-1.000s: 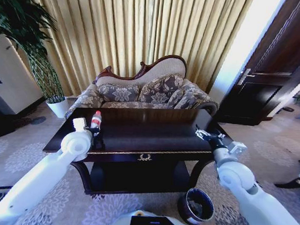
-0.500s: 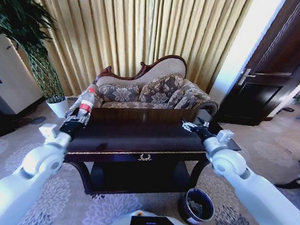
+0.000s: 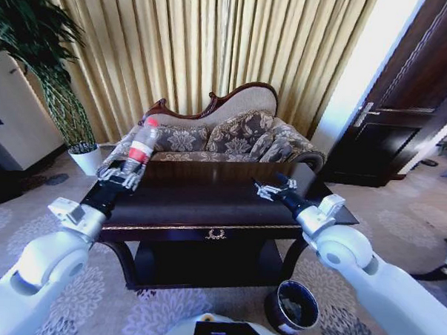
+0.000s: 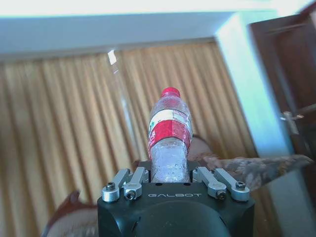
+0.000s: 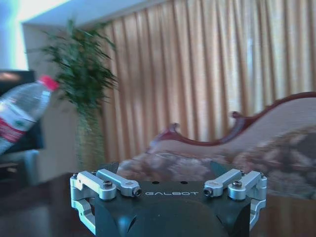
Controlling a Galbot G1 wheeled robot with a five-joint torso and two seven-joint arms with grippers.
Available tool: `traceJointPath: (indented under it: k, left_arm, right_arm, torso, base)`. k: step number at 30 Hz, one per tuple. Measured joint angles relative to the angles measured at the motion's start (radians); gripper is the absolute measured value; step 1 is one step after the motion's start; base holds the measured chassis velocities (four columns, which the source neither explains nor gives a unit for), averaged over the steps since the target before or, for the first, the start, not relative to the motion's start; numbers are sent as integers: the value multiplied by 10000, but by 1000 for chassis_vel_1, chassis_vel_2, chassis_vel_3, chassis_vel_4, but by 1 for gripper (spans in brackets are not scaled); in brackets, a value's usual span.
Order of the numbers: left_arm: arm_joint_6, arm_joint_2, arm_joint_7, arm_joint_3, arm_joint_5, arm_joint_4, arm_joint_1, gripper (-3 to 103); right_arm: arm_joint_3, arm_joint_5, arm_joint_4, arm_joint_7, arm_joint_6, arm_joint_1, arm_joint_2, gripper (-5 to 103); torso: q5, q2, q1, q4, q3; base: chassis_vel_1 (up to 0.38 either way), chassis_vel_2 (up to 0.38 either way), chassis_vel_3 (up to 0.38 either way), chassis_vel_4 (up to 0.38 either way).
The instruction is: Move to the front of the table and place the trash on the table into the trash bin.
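Clear bottle (image 3: 140,147) is riding in the left gripper (image 3: 121,175), fingers clamped on its base, above the tabletop's (image 3: 207,200) left edge. Right gripper (image 3: 269,190) is hovering with fingers wide. Recommend keeping a firm clamp while carrying toward the bin (image 3: 292,306).

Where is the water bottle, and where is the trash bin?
bottle (image 3: 141,146), head view, on its red and white label.
trash bin (image 3: 274,312), head view, on its dark outer wall.
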Motion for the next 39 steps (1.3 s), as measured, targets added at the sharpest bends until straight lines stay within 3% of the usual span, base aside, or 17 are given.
traceJointPath:
  k: [1,3,5,8,9,11,17,25,33,39]
  left_arm:
    - [0,0,0,0,0,0,0,34]
    - [-642,376,492,122,555,204,-344,34]
    - [-734,439,558,139,604,239,-416,34]
    - [-1207,877,922,332,802,528,-1032,34]
    - [-1207,877,922,332,802,528,-1032,34]
    - [-1442,1050,1086,505,857,798,-1332,34]
    - [-1939,1454,1583,775,834,1600,-1822,34]
    - [-2140,1658,1815,2096,757,2463,-3391,34]
    - [-1851,1817,1743,3977,743,2199,-4932,34]
    - [-1795,1811,1708,4782,744,2200,-5544,34]
  right_arm:
    - [0,0,0,0,0,0,0,100]
    - [-656,571,-71,-137,64,950,-19,100]
    - [-756,677,-88,-149,68,1096,-20,100]
    - [-2383,1876,-672,-196,76,3279,103,100]
    - [-2383,1876,-672,-196,76,3279,103,100]
    - [-3640,2352,-1292,-195,74,4767,451,100]
    - [-5073,3154,-1929,-144,68,7016,1229,100]
    - [-5528,3362,-2126,-125,25,7652,1499,100]
    - [-5708,3363,-2229,-95,0,7845,1514,100]
    - [-5946,3360,-2305,-77,-5,8112,1546,100]
  torso:
    - [0,0,0,0,0]
    - [2,0,-1,-1,0]
    - [2,1,0,-1,0]
    - [0,0,1,0,1]
    - [0,0,1,0,1]
    - [5,-1,1,0,3]
    - [-2,-1,1,5,2]
    - [2,-1,1,-1,2]
    - [4,-1,1,-1,2]
    - [3,-1,2,1,1]
  base:
    - [0,0,0,0]
    - [0,0,0,0]
    - [0,0,0,0]
    - [0,0,0,0]
    - [0,0,0,0]
    - [0,0,0,0]
    - [0,0,0,0]
    - [0,0,0,0]
    - [0,0,0,0]
    - [0,0,0,0]
